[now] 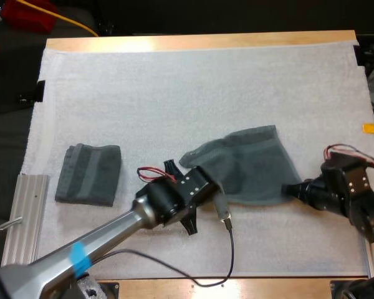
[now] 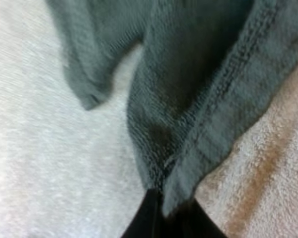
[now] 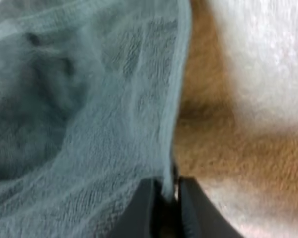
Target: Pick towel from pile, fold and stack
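A dark grey-green towel [image 1: 246,165] hangs spread between my two grippers over the middle right of the white mat [image 1: 193,87]. My left gripper [image 1: 215,187] is shut on the towel's near left corner; up close its black fingers [image 2: 154,218] pinch the hemmed edge of the towel [image 2: 188,89]. My right gripper [image 1: 291,190] is shut on the near right corner, and its fingers [image 3: 149,208] clamp the thin edge of the towel [image 3: 89,114]. A folded towel [image 1: 89,174] lies flat at the mat's left.
A ribbed metal plate [image 1: 23,218] lies off the mat's left near edge. The wooden table edge [image 1: 193,42] runs along the far side. Bare mat stretches across the far half.
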